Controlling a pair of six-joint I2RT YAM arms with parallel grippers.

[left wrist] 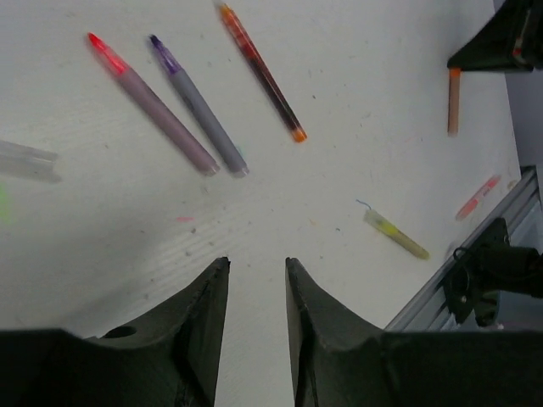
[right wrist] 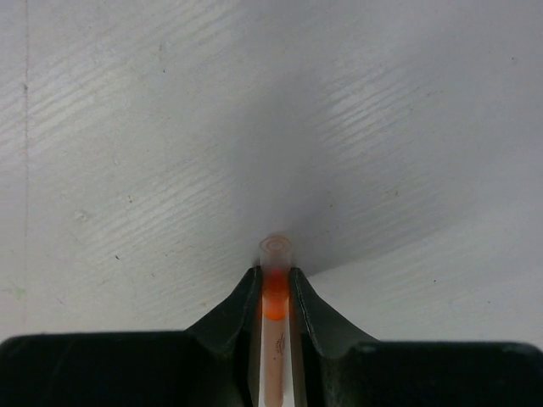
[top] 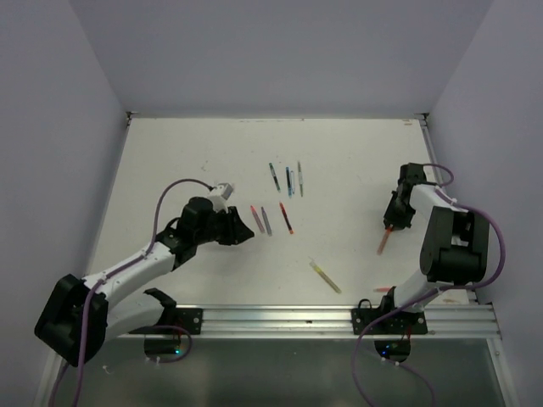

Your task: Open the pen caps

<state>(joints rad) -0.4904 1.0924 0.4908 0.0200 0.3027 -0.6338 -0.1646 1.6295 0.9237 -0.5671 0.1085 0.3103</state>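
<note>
The white desk (top: 187, 161) is walled on 3 sides and closed at the near edge by a metal rail (top: 297, 320). The right gripper (top: 392, 222) sits close to the right wall (top: 501, 127), with little room on that side and wide bare desk to its left. The left gripper (top: 233, 227) has bare desk behind it, toward the left wall, and directly under its fingers.

The left gripper's jaws stand apart with nothing between them. Just beyond its fingertips lie 3 pens, nearly parallel and apart from one another: a pink pen (left wrist: 153, 103) with a red tip, a purple-grey pen (left wrist: 199, 106) just beside it, and a dark red pen (left wrist: 261, 72) with orange at both ends. Farther beyond these is a row of 4 pens (top: 288, 181). Between the 2 grippers, nearer the rail, a yellow pen (top: 325, 275) lies alone at a slant.

The right gripper is closed on an orange pen (right wrist: 275, 288). Its clear, ring-shaped end pokes out past the fingertips, a bright orange core shows between the fingers, and the pale body runs back between the jaws. From above, its salmon body slants out from the gripper toward the rail. A short pink piece (top: 383, 290), cap or pen I cannot tell, lies near the rail behind this gripper.
</note>
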